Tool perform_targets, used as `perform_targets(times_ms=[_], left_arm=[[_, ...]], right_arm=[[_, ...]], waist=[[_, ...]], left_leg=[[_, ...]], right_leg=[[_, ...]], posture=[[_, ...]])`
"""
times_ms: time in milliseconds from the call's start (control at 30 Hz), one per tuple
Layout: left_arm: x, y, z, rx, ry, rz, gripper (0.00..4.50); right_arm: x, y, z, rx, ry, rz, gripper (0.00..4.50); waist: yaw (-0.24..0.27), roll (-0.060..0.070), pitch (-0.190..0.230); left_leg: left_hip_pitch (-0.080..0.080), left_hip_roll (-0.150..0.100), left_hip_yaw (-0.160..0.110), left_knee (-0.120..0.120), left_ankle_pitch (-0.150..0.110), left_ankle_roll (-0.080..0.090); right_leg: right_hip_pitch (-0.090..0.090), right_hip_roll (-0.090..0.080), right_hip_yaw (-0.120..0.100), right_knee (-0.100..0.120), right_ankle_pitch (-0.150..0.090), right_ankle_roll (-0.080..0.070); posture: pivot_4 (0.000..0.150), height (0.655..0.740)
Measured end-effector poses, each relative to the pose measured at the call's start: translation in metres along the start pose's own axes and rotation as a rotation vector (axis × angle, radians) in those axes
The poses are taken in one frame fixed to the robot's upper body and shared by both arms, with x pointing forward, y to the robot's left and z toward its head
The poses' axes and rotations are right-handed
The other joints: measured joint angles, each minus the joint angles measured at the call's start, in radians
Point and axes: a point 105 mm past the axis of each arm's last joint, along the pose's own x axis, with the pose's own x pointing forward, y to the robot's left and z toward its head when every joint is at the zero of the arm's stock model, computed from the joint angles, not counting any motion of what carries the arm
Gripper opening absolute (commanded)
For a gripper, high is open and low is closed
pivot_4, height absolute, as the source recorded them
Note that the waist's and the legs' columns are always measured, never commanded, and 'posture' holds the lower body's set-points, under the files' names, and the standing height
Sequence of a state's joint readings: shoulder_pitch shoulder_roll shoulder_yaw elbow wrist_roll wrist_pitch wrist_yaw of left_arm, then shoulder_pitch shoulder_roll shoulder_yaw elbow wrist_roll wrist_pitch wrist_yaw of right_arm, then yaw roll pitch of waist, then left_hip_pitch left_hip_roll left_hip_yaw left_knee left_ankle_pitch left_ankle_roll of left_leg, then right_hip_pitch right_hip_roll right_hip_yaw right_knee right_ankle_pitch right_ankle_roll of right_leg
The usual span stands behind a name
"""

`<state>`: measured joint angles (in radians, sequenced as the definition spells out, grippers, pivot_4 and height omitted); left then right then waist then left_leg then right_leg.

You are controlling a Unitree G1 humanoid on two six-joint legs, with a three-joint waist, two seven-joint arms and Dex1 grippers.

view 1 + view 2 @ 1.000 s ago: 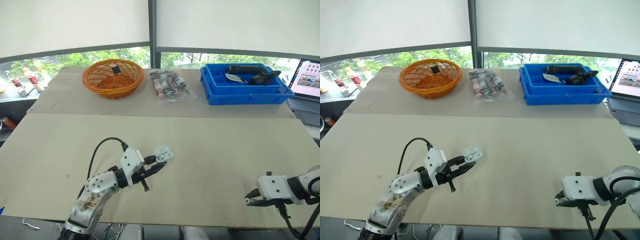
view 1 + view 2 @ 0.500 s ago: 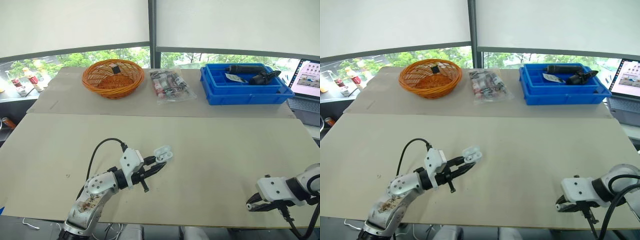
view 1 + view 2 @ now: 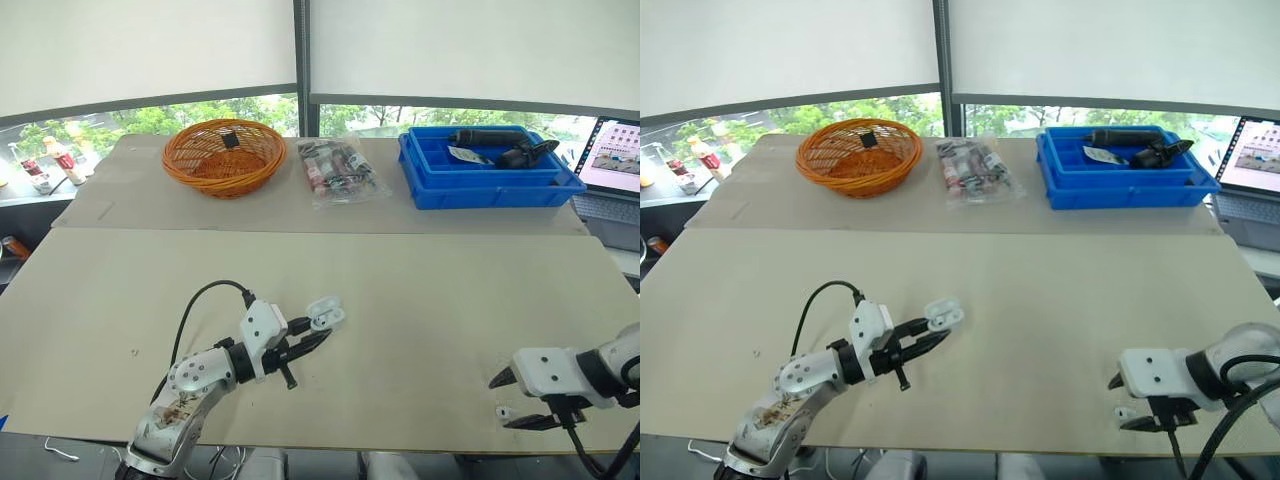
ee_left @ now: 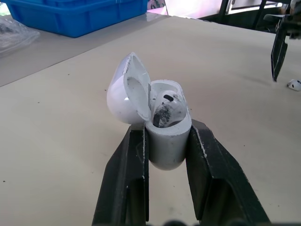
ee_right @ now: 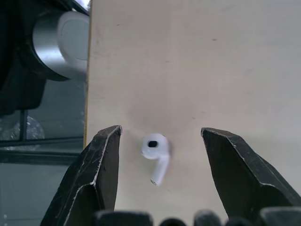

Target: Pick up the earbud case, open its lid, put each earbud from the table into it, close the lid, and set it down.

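One white case (image 4: 167, 143), lid up, in L gripper (image 4: 167, 130), R gripper (image 5: 161, 131) wide round earbud (image 5: 154, 147)

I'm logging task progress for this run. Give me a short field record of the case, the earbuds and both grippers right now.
case: clamped at its body by the left gripper
lid: open, tipped back
seated earbud: one seems to sit in the case
loose earbud: on the table near its front edge, between the fingers of the right gripper, untouched
right gripper: open
likely next: close on the loose earbud
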<state>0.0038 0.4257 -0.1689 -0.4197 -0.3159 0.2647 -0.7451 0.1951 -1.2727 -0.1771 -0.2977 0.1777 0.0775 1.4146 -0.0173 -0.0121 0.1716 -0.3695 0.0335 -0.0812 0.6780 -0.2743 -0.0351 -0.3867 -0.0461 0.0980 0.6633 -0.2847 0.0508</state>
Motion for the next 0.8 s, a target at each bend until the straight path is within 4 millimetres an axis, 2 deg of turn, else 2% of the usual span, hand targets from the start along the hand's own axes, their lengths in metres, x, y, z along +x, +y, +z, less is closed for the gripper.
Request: perform_targets(times_ms=[67,200,500,733,800], left_arm=[[0.0,-0.001,0.0,-0.002,0.001,-0.004,0.58],[0.0,-0.005,-0.002,-0.01,0.003,-0.009,0.58],[0.001,-0.009,-0.001,-0.011,-0.001,-0.02,0.58],[0.002,-0.009,-0.001,-0.011,-0.002,-0.016,0.58],[0.002,-0.009,-0.001,-0.011,-0.003,-0.016,0.58]], right_arm=[[-0.004,0.002,0.005,0.021,0.059,-0.014,3.03],[0.002,0.011,0.016,0.037,0.161,-0.024,3.03],[0.017,0.01,-0.001,0.046,0.28,-0.053,3.03],[0.019,0.007,-0.003,0.05,0.284,-0.061,3.03],[0.019,0.007,-0.004,0.056,0.281,-0.059,2.5]], waist=[[0.003,0.0,0.0],[0.004,0.0,0.0],[0.003,-0.001,0.0],[0.002,-0.001,0.0],[0.002,-0.002,0.0]], left_leg=[[0.0,0.0,0.0,0.0,0.0,0.0],[-0.001,0.0,0.0,0.0,0.0,0.0],[-0.001,0.0,0.0,0.0,0.0,0.0],[-0.001,0.0,0.0,-0.001,0.0,0.0],[-0.001,0.0,0.0,-0.001,0.0,0.0]], right_leg=[[0.0,0.0,0.0,0.0,0.0,0.0],[-0.001,0.0,0.0,-0.001,0.0,0.0],[-0.001,0.0,0.0,-0.002,0.0,0.0],[-0.001,0.0,-0.001,-0.002,0.0,0.0],[-0.001,0.0,-0.001,-0.002,0.0,0.0]], posture=[[0.15,0.7114],[0.15,0.7114],[0.15,0.7114],[0.15,0.7114],[0.15,0.7114]])
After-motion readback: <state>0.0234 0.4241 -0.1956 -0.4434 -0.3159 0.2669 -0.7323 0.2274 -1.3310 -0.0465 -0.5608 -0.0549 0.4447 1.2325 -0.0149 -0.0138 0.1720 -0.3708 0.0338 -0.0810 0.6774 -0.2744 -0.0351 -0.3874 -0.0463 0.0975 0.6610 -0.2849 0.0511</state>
